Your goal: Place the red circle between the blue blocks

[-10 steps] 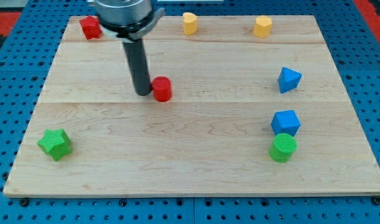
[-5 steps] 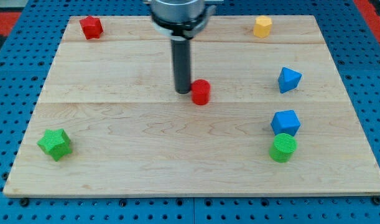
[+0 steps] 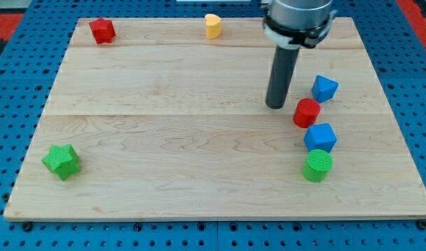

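The red circle (image 3: 307, 112) stands at the board's right, between the blue triangular block (image 3: 324, 88) above it and the blue cube (image 3: 320, 137) below it, a little to their left. It touches or nearly touches the cube. My tip (image 3: 275, 105) is just to the left of the red circle, slightly above its level, with a small gap between them.
A green circle (image 3: 317, 166) sits right under the blue cube. A red star-like block (image 3: 101, 30) is at the top left, a yellow block (image 3: 213, 26) at the top middle, a green star (image 3: 62, 161) at the bottom left. The arm hides the top right.
My tip has swept from the board's left-middle to the right, pushing the red circle along until it lies between the two blue blocks. The arm now hides the right yellow block.
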